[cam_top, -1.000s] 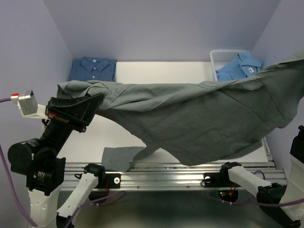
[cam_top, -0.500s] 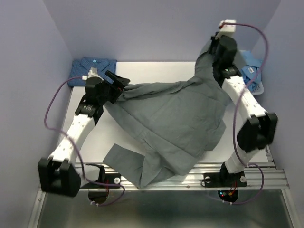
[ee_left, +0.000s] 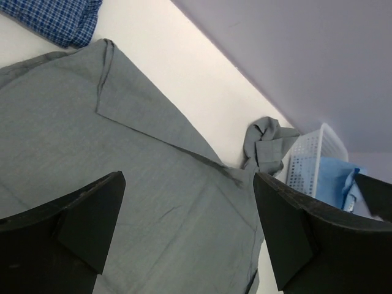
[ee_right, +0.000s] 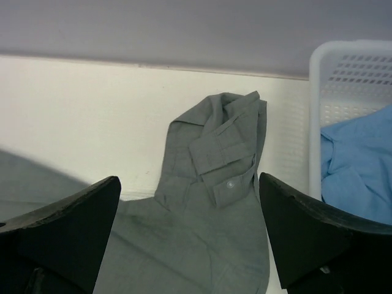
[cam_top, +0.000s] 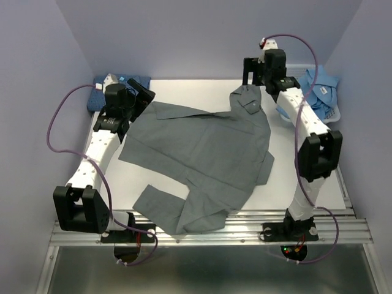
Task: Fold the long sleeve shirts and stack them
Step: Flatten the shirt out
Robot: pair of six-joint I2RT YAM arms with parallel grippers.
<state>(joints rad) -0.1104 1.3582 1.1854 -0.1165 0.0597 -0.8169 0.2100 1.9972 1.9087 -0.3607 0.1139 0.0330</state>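
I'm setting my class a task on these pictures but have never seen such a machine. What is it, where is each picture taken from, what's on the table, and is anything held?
These are two robot arms bolted at a table's near edge: the left arm and the right arm. One picture looks down from above; the other two come from wrist cameras, the dark shapes being each arm's jaws. A plain grey button-up shirt lies spread on the white table. A folded dark blue patterned shirt sits far left; a light blue shirt lies in a white plastic mesh basket far right. Both pairs of jaws stand open, holding nothing.
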